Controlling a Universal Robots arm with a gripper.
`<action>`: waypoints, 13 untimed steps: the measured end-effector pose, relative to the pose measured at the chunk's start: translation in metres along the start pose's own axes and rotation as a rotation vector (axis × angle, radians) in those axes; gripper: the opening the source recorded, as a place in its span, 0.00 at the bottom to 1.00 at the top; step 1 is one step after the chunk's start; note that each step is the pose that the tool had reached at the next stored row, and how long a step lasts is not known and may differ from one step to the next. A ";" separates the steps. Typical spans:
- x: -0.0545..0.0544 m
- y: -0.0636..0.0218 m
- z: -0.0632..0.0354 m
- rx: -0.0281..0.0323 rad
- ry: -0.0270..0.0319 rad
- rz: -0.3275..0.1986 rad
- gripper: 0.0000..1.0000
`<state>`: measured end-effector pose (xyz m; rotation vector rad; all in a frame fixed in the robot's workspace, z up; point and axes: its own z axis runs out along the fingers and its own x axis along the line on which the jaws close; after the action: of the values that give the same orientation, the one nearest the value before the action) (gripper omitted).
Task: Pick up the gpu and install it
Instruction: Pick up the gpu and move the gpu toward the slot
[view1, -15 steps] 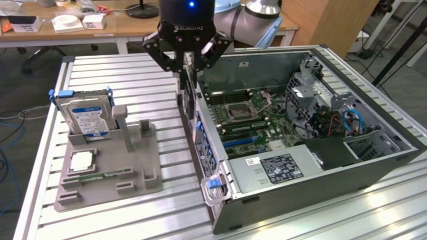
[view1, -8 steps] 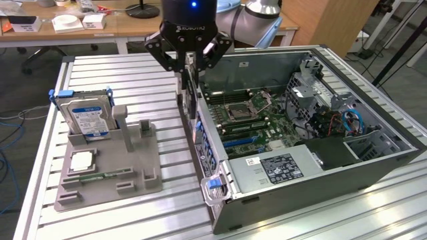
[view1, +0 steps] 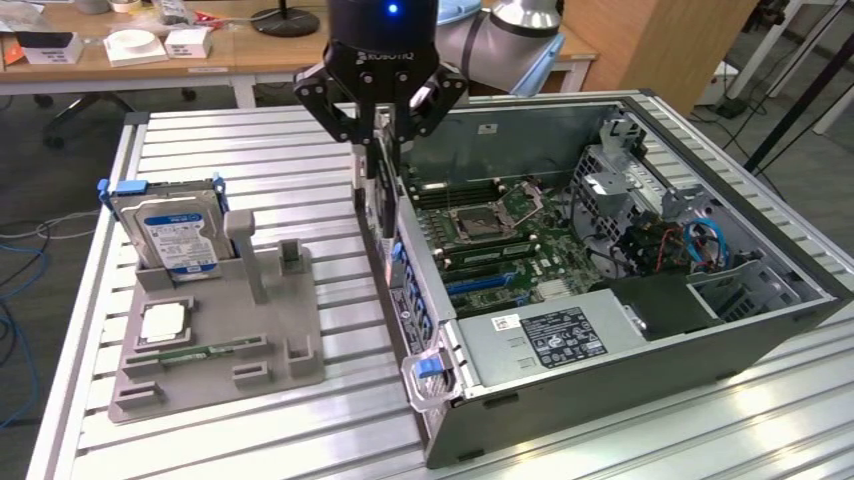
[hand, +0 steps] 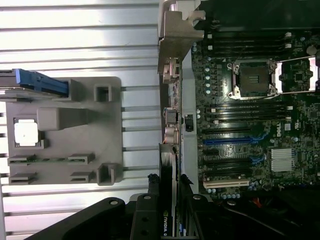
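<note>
Gripper (view1: 380, 130): jaws pinching the gpu (view1: 383, 190), which hangs edge-down below them beside the computer case (view1: 641, 370) wall; step judged: carrying to install; likely calls for lining up over a slot.

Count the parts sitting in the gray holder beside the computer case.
3: the hard drive upright at the holder's far end in the exterior view, the square processor chip flat in front of it, the memory stick in a slot nearer still. The drive could hide more.
</note>
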<state>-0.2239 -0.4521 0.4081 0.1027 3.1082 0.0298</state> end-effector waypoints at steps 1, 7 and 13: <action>0.000 0.0000 0.0000 0.0000 0.0000 0.000 0.26; -0.002 0.0001 0.0001 -0.0001 -0.0001 0.000 0.26; -0.005 0.0003 0.0002 0.0000 -0.0001 0.000 0.26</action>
<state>-0.2193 -0.4521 0.4081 0.1026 3.1081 0.0298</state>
